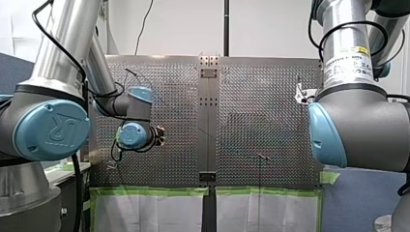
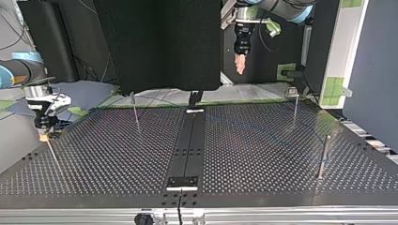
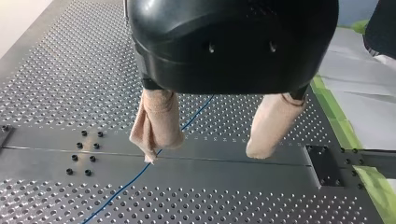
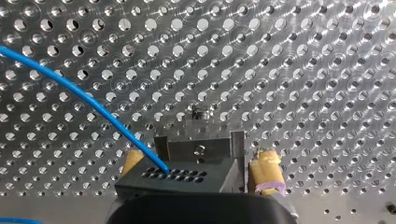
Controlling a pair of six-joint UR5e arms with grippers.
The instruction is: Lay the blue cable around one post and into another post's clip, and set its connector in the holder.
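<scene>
The right fingers (image 4: 266, 173), clamping indeterminable, are straddling the connector (image 4: 177, 179) at the holder (image 4: 198, 150) for seating; the left fingers (image 3: 156, 121) are hovering apart.

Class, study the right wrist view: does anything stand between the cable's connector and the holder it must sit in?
Nothing visible does. The connector sits directly before the metal holder, the blue cable leaving its top.
</scene>
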